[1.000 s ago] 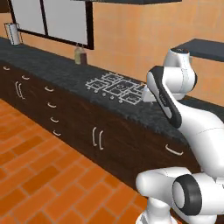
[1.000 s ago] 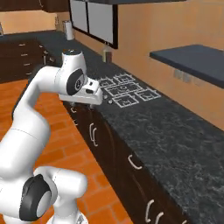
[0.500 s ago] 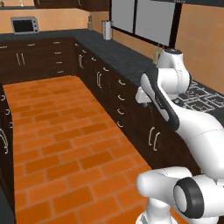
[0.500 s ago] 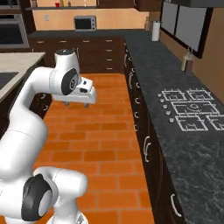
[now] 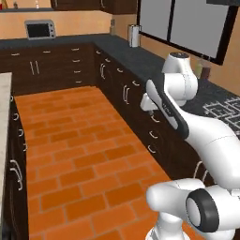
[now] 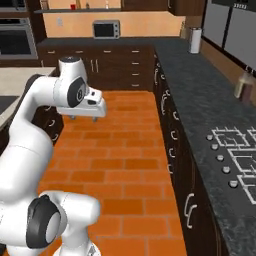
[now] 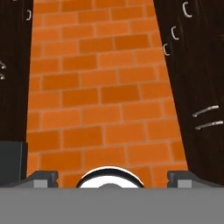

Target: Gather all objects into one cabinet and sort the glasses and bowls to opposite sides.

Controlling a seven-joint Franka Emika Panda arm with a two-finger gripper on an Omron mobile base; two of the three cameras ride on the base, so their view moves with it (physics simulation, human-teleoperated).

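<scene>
My gripper point(image 6: 82, 118) hangs over the orange brick floor point(image 6: 125, 165) in the aisle between the units, fingers pointing down. Its jaws stand wide open with nothing between them; in the hand view the gripper point(image 7: 112, 177) looks down at bare bricks, one fingertip point(image 7: 43, 177) at each side. In the left base view the hand point(image 5: 148, 102) sits in front of the drawer fronts. The glasses and bowls are out of view. Dark wall cabinets point(image 5: 89, 3) show just their lower edge at the top. A tiny red item point(image 6: 73, 6) stands on a high far shelf; what it is I cannot tell.
A dark counter point(image 6: 200, 90) runs along the right with a hob point(image 6: 235, 160), a bottle point(image 6: 243, 84) and a paper towel roll point(image 6: 195, 40). A microwave point(image 6: 106, 29) sits on the far counter, a wall oven point(image 6: 17, 42) at far left. A pale island edge point(image 5: 3, 108) borders the left.
The whole picture has swung from the hob counter to the brick aisle, so the base has turned. The arm keeps its pose and the gripper stays open.
</scene>
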